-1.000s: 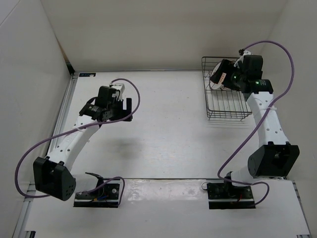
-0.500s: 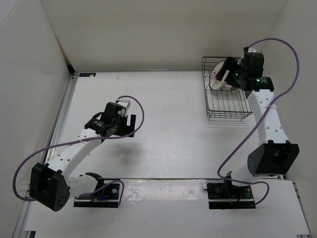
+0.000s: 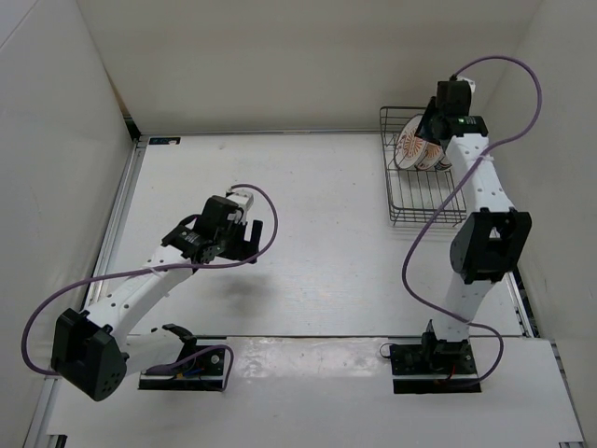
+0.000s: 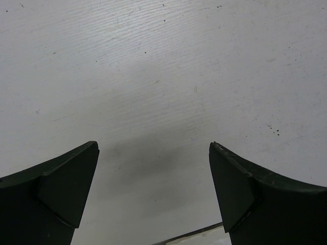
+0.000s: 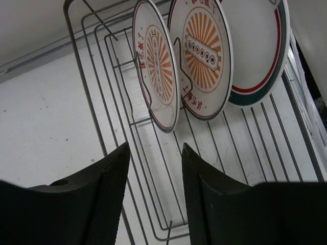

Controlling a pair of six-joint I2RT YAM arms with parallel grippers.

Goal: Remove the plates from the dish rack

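Note:
The black wire dish rack (image 3: 424, 201) stands at the far right of the table. Three white plates stand upright in its far end: two with orange sunburst centres (image 5: 156, 66) (image 5: 200, 51) and one with a dark green and red rim band (image 5: 260, 46). They show together in the top view (image 3: 415, 149). My right gripper (image 3: 431, 121) is open and empty; in the right wrist view (image 5: 155, 148) it hovers above the rack wires (image 5: 91, 102), just short of the nearest sunburst plate. My left gripper (image 3: 244, 245) is open and empty over bare table, as the left wrist view (image 4: 153, 148) also shows.
White walls enclose the table on the left, back and right; the rack sits close to the right wall. The near part of the rack (image 3: 427, 210) holds nothing. A metal strip (image 3: 308, 338) runs along the table's near edge by the arm bases.
My left arm has swung toward the table's middle and nearer the front. My right wrist has lowered and pulled back to the rack's far end, uncovering the plates.

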